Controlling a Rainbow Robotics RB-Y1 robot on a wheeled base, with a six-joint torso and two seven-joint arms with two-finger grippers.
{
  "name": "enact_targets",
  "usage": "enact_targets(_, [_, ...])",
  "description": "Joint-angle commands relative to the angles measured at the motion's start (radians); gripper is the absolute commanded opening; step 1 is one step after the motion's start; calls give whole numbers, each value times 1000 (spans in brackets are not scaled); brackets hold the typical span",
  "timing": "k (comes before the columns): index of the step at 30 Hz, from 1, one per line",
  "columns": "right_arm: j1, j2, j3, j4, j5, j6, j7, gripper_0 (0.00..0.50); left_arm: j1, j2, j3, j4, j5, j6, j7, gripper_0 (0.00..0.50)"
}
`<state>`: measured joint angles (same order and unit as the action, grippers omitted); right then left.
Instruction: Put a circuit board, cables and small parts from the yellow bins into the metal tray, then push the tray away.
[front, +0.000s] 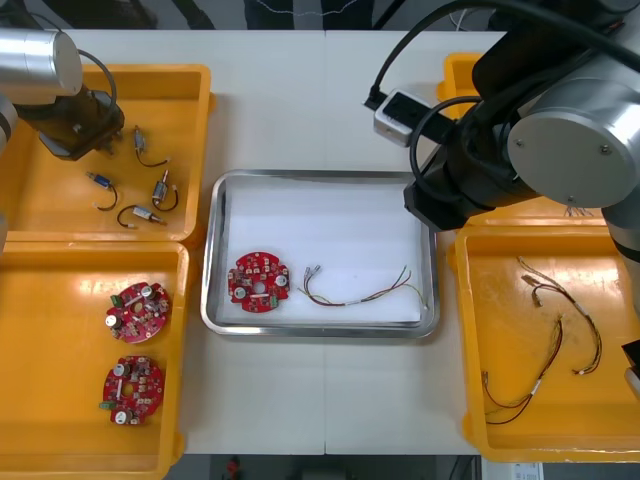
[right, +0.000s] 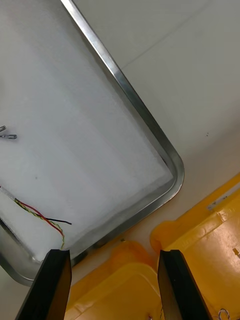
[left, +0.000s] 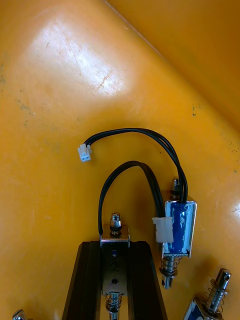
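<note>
My left gripper (left: 114, 282) is low in the far left yellow bin (front: 190, 100), shut on a small metal part (left: 114, 260) with a looped black cable. A second, blue-wrapped small metal part (left: 179, 232) lies just beside the fingers. The metal tray (front: 320, 176), white inside, holds a round red circuit board (front: 260, 283) and a red and yellow cable (front: 365, 292). My right gripper (right: 114, 285) hangs open over the tray's corner (right: 150, 130) on the right bins' side, nothing between its fingers, and the cable's end (right: 40, 215) lies close by.
Several small metal parts (front: 150, 200) with black cables lie loose in the far left bin. The near left bin (front: 60, 300) holds two circuit boards (front: 137, 308). Several cables (front: 550, 340) lie in the near right bin (front: 480, 330). The right arm covers the far right bin (front: 460, 70).
</note>
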<state>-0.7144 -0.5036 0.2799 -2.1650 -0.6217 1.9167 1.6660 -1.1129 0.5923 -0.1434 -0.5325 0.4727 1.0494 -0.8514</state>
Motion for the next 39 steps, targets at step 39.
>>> enact_targets(39, [49, -251, -397, 392, -9, 3, -45, 500, 99, -49, -54, -995, 121, 870, 124, 0])
